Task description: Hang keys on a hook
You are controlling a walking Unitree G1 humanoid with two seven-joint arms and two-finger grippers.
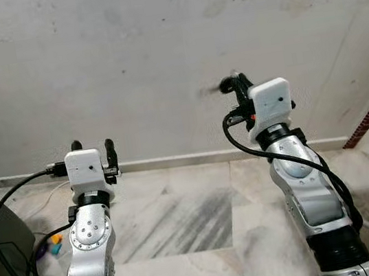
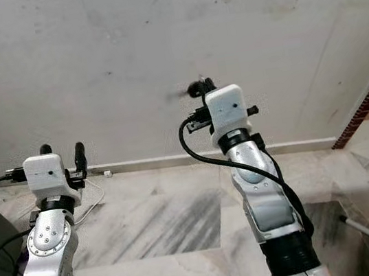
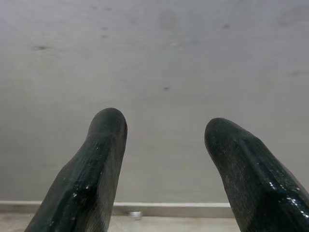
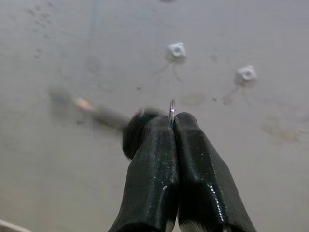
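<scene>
Right pincer (image 4: 173, 121) clamped on key ring (image 4: 172, 110), keys (image 4: 104, 115) blurred, below wall hooks (image 4: 177, 50); left pincer (image 3: 164, 130) spread, empty.

A pale marble floor (image 1: 197, 219) with grey streaks meets the wall; a white cable (image 2: 92, 193) lies near its far edge, small coloured bits (image 1: 54, 244) at its left edge
</scene>
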